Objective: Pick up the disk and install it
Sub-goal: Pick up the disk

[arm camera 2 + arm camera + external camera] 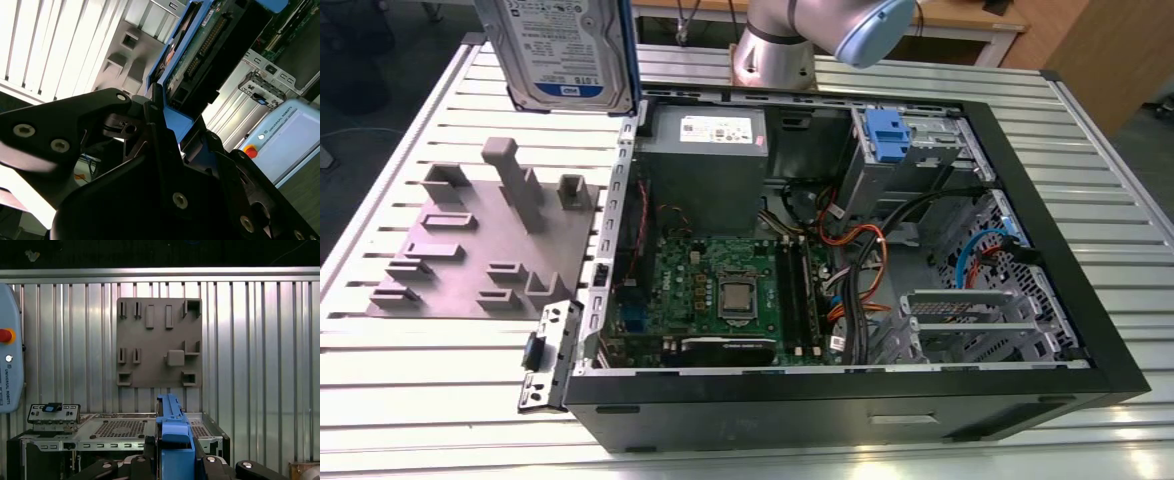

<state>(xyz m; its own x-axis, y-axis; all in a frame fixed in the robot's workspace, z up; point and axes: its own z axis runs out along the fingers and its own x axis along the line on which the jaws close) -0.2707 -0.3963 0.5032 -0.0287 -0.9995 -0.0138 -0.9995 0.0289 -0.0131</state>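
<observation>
— What sits closest to the lens?

— In the second wrist view, the black gripper [172, 122]. Its jaws are drawn in tight on the blue-edged disk [200, 45], one on each flat side.

— And the arm's pose?

— In the exterior view the arm [781, 50] rises from its base behind the open computer case [854, 415], with a blue-capped joint [874, 30] bent over at the picture's top.

— Where is the disk?

— Lifted clear of the slatted table [1121, 250], on edge, label toward the exterior camera, at the exterior view's upper left. In the first wrist view its blue edge stands between the jaws, with the grey fixture plate [160, 342] lying beyond.
</observation>
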